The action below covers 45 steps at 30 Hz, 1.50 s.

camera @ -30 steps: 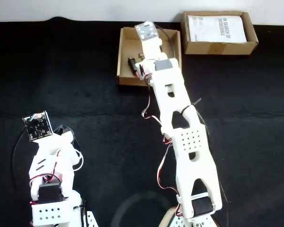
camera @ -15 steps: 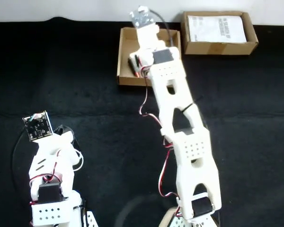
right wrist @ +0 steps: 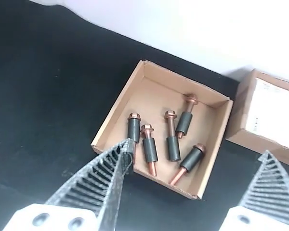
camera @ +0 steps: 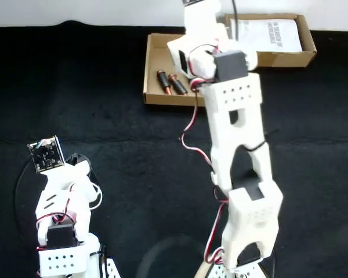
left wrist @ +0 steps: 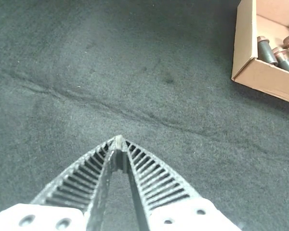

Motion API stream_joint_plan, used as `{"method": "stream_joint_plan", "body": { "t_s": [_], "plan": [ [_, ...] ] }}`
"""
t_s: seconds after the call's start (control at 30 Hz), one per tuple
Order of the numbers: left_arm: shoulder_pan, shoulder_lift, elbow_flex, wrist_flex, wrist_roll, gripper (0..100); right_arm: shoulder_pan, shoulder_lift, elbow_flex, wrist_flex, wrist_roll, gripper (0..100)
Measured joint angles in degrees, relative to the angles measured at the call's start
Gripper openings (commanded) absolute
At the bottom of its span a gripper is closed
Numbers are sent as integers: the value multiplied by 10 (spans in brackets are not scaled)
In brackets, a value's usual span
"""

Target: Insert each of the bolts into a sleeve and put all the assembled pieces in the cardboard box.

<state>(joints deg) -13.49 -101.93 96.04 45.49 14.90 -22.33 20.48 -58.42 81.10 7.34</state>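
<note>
Toward the top centre of the high view, the cardboard box [camera: 155, 57] sits open on the black-covered desk [camera: 93, 98]. Two assembled pieces [camera: 163, 81] lie side by side on its floor there, and the right arm [camera: 238, 121] covers the box's right part. The right wrist view looks down into the same cardboard box [right wrist: 156, 94] and shows five assembled pieces [right wrist: 148, 148] lying flat inside. Each is a copper-coloured bolt [right wrist: 170, 126] pushed through a dark sleeve [right wrist: 185, 122]. They lie apart from one another, at slightly different angles.

The right tool [right wrist: 197, 148] hangs above the box with its jaws spread wide and nothing between them. Its arm runs from the bottom edge of the high view up to the top.

The left arm [camera: 61, 202] sits folded in the lower left of the high view, well apart from the box. The left tool [left wrist: 118, 140] has its jaws closed tip to tip over bare desk, gripping nothing, with a corner of the cardboard box [left wrist: 243, 43] farther off.

Just right of the cardboard box, at the upper right of the high view, stands a second box [camera: 267, 59] holding a printed sheet.
</note>
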Motion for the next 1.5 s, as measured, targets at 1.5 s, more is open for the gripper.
{"method": "stream_joint_plan", "body": {
  "t_s": [1.5],
  "plan": [
    [142, 0, 0, 139, -1, 10, 20, -887, 794, 130, -83, 8]
  ]
}}
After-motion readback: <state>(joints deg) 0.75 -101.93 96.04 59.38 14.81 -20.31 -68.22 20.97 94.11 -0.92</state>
